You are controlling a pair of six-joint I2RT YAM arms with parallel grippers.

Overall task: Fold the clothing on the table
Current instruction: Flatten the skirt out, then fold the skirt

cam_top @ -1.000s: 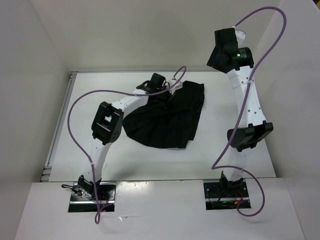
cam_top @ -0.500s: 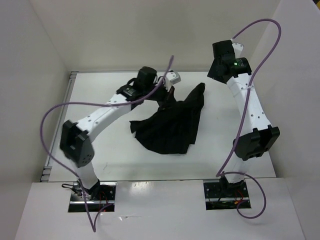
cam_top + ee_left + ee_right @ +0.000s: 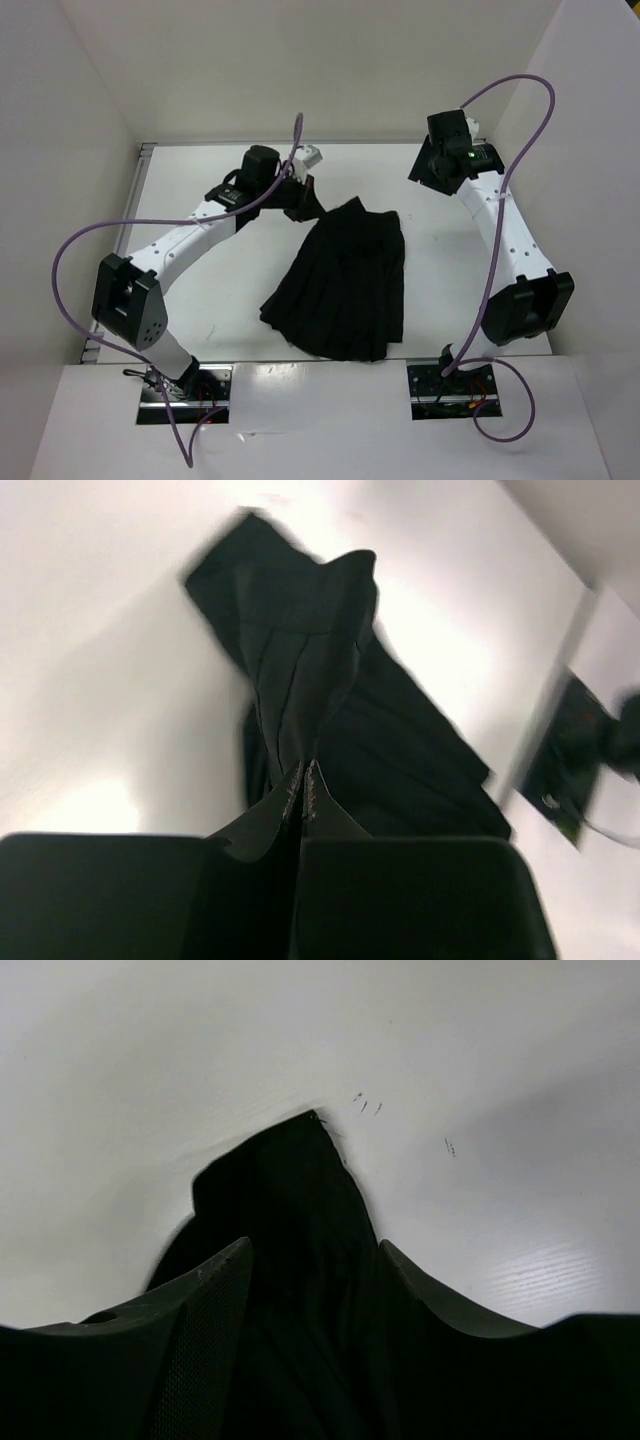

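Observation:
The clothing (image 3: 350, 285) is a black pleated garment stretched from the table's (image 3: 455, 290) middle toward its near edge. My left gripper (image 3: 303, 197) is shut on the garment's far left corner, and that end is raised. In the left wrist view the fingertips (image 3: 312, 780) meet on a fold of the clothing (image 3: 320, 640), which hangs away below them. My right gripper (image 3: 428, 168) is open at the back right. In its wrist view the clothing's (image 3: 290, 1190) pointed corner lies between the spread fingers (image 3: 215, 1280) of the right gripper (image 3: 313, 1245); I cannot tell whether they touch it.
White walls close in the table on the left, back and right. A metal edge strip (image 3: 122, 250) runs along the left side. Purple cables (image 3: 90, 240) loop off both arms. The arm bases (image 3: 185, 390) sit at the near edge.
My left gripper has shut on the garment's far left corner and lifted it. The garment has slid toward the near edge and drawn out longer. The right gripper has come down a little.

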